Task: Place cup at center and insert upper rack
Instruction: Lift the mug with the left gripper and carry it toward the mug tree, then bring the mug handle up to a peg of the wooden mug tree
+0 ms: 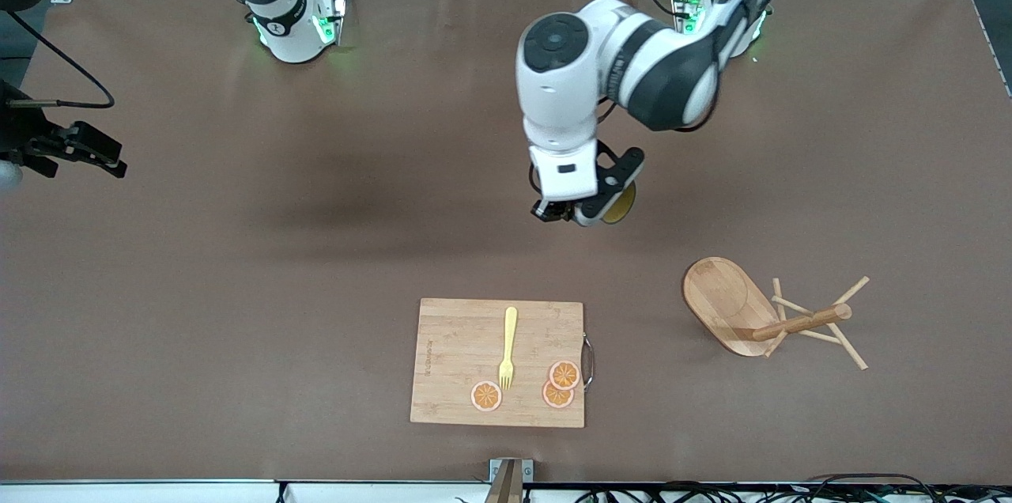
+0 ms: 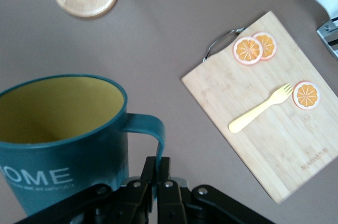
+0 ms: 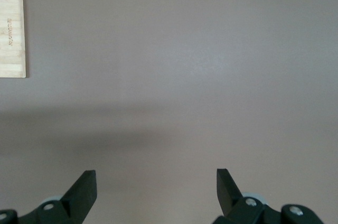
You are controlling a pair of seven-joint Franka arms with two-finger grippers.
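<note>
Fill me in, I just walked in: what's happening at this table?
The left gripper is shut on the handle of a teal cup, holding it in the air over the middle of the table. The mug tree stands upright toward the left arm's end, beside a cutting board carrying a fork and orange slices. The right gripper waits open at its own end.

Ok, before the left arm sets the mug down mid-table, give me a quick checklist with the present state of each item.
1. Left claw shut on the teal mug's handle: ok.
2. Mug upright, mouth up: ok.
3. Mug clear of the cutting board and its fork: ok.
4. Bare table under the mug: ok.
5. Mug tree standing ready: ok, it stands upright.
6. Right claw open, waiting at its end of the table: ok.
</note>
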